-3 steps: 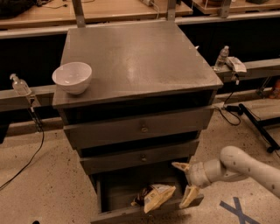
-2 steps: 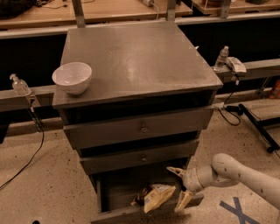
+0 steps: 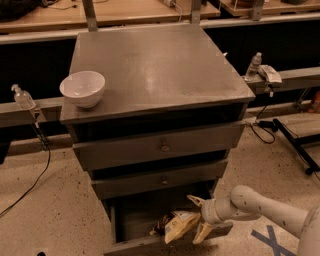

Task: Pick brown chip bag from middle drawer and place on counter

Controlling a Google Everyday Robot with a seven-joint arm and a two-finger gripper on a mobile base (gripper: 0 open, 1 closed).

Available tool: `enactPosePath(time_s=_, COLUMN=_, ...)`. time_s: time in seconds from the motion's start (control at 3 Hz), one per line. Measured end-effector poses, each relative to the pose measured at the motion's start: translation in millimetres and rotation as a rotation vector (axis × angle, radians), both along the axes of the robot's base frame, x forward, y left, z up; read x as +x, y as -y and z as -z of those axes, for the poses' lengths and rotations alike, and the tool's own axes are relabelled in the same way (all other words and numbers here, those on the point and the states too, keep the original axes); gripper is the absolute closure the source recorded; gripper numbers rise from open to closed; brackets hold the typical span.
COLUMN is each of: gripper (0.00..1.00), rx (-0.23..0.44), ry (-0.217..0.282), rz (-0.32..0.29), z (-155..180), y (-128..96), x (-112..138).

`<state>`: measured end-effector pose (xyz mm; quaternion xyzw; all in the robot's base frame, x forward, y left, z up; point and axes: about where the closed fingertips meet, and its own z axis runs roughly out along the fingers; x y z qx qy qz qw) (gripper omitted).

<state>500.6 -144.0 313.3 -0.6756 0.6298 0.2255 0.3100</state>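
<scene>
Yellow-tan and crinkly, with a dark brown panel, the brown chip bag (image 3: 176, 225) lay in the pulled-out lowest drawer (image 3: 150, 245) of the cabinet, not yet lifted. The robot's pale two-finger gripper (image 3: 194, 219) had reached in from the right at drawer height. Its jaws stood spread wide, one finger above and one below the bag's right end, and did not appear to have closed on anything. By my reading the reach was done, while the grasp, the lift and the placing remained.

The flat dull-grey metal counter (image 3: 160, 70) above bore only a round white bowl (image 3: 82, 87) near its left front corner. Two clear plastic bottles (image 3: 22, 97) stood on the side rails. Light wooden tabletops (image 3: 140, 10) ran behind, and blue tape (image 3: 272, 240) marked the speckled floor (image 3: 50, 210).
</scene>
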Motion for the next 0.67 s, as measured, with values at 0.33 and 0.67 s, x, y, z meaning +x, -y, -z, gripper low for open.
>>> enactPosePath(time_s=0.33, gripper=0.15, rx=-0.079, ry=0.018, rz=0.023, z=28, y=0, x=16)
enactPosePath(time_s=0.67, gripper=0.38, rx=-0.058, ry=0.045, rz=0.052, z=32, y=-1, x=38)
